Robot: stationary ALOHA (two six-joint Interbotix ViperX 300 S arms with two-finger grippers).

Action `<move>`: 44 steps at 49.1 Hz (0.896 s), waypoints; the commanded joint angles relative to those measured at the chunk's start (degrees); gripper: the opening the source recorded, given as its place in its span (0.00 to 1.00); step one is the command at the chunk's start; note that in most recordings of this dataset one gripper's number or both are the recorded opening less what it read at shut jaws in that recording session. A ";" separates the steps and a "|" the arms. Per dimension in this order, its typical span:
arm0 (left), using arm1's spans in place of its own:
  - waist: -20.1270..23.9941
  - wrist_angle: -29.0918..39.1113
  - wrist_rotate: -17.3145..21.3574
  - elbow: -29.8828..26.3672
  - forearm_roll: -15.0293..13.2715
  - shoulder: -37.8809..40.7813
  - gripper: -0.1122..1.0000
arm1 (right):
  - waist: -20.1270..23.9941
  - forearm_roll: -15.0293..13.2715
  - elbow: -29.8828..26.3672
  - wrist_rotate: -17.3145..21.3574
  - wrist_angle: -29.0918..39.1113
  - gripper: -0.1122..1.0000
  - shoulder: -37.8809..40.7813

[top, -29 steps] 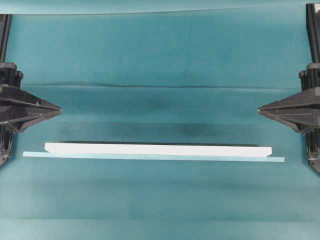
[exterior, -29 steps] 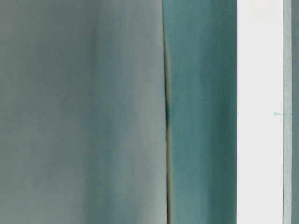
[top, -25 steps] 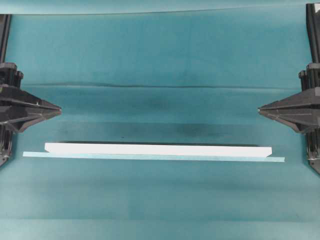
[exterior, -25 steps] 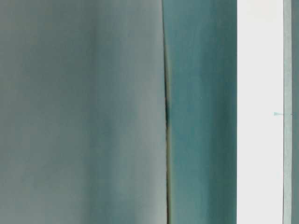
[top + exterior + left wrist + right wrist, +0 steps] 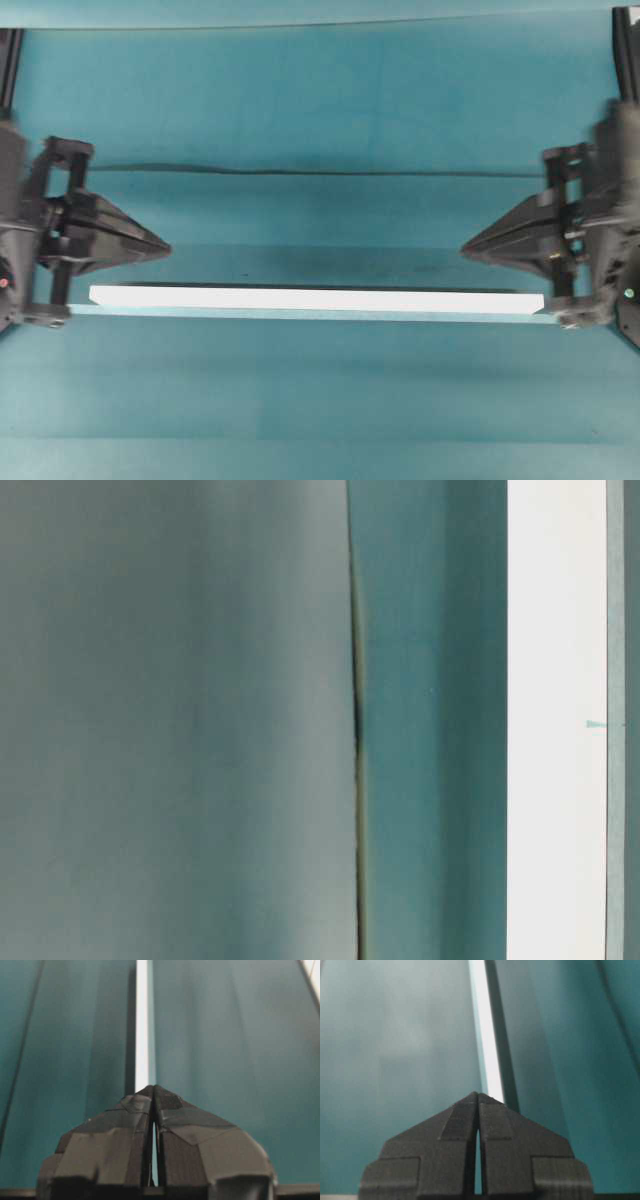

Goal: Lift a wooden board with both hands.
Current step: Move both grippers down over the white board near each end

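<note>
Overhead view: the wooden board (image 5: 316,299) lies flat on the teal cloth (image 5: 320,110), long axis left to right. The left gripper (image 5: 160,247) and right gripper (image 5: 470,244) point inward above its ends, just behind it, about equally near. A tape strip (image 5: 300,316) lies along the board's front edge.

Table-level view: the wooden board (image 5: 556,720) shows as a white band; no gripper is visible.

Left wrist view: the left gripper (image 5: 153,1089) has its fingers pressed together, holding nothing, the board (image 5: 142,1025) running straight ahead.

Right wrist view: the right gripper (image 5: 477,1095) is likewise closed and empty, the board (image 5: 487,1045) ahead, slightly right.
</note>
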 commanded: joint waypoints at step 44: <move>-0.26 32.96 0.79 -16.88 0.62 21.97 0.08 | 0.18 -1.49 -23.64 -5.71 34.28 0.10 29.09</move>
